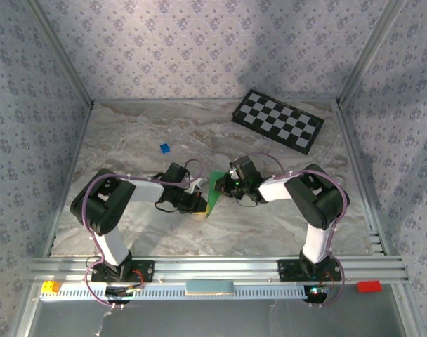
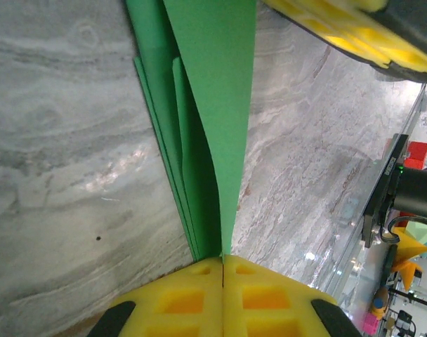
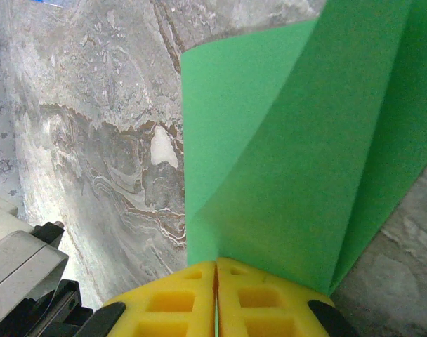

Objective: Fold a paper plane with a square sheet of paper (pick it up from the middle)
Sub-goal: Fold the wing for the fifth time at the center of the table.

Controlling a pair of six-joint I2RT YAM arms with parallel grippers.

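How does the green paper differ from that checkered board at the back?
The green paper is plain; the checkered board has black-and-white squares. The paper is folded and pinched by the left gripper and right gripper; the board lies flat, untouched. Both look thin.

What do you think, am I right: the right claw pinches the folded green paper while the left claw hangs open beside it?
Not quite. The left gripper is not open: the left wrist view shows it closed on the edge of the green paper. The right gripper does pinch the same paper, as you said.
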